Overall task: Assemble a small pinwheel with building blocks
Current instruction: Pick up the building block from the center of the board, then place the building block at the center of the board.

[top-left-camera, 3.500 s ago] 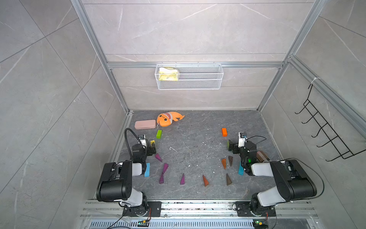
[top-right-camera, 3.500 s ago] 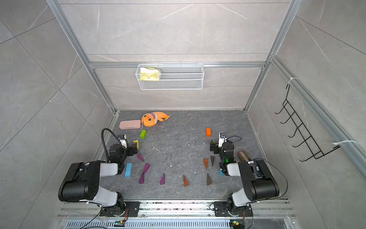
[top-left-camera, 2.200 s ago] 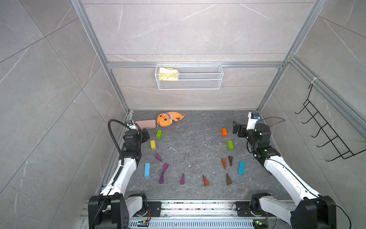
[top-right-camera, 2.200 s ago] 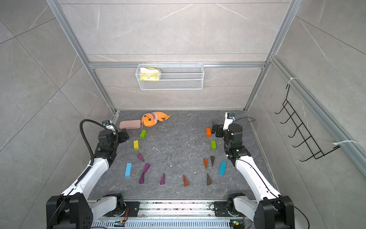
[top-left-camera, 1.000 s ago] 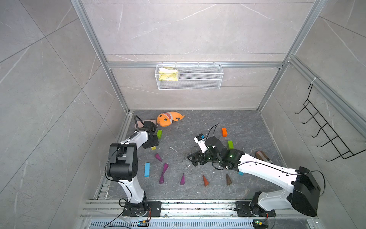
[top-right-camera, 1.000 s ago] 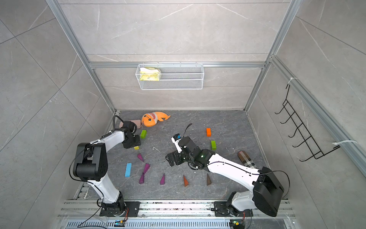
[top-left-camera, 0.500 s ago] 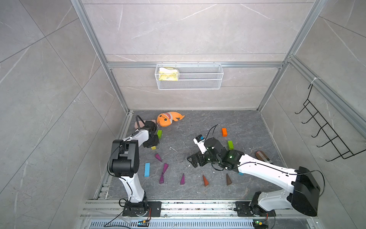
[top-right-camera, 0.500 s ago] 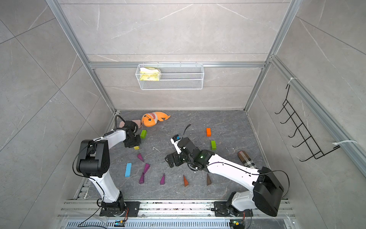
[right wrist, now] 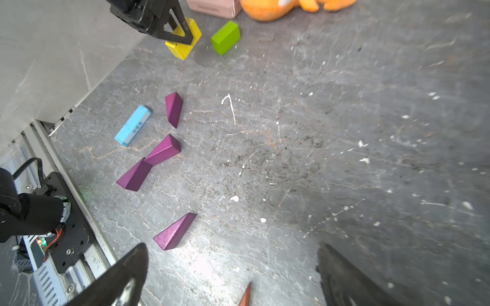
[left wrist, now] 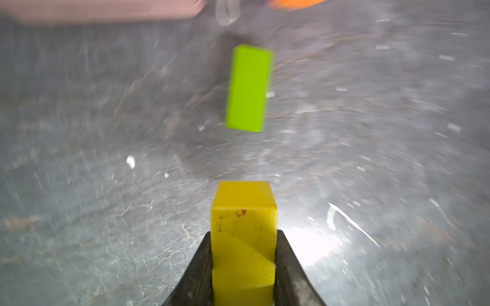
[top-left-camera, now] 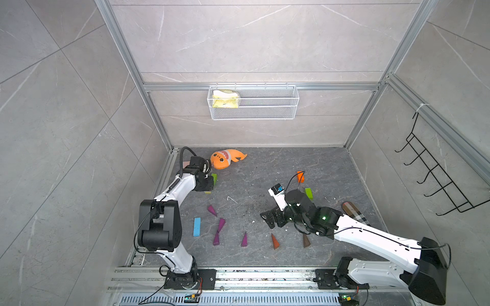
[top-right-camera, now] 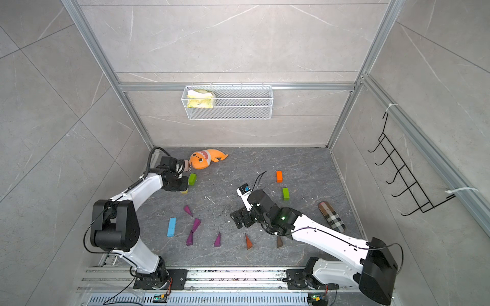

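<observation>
One yellow brick point(left wrist: 244, 201), free a second ago, now inside left gripper point(left wrist: 244, 234).

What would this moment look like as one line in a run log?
left claw: shut on yellow brick | right claw: open, empty, near purple wedge | green brick: on floor, ungripped

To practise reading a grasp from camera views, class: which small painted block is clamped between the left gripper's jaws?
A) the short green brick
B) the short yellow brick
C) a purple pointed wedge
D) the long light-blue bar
B: in the left wrist view the left gripper presses against both sides of the short yellow brick, while the short green brick lies free, apart from it.
</observation>
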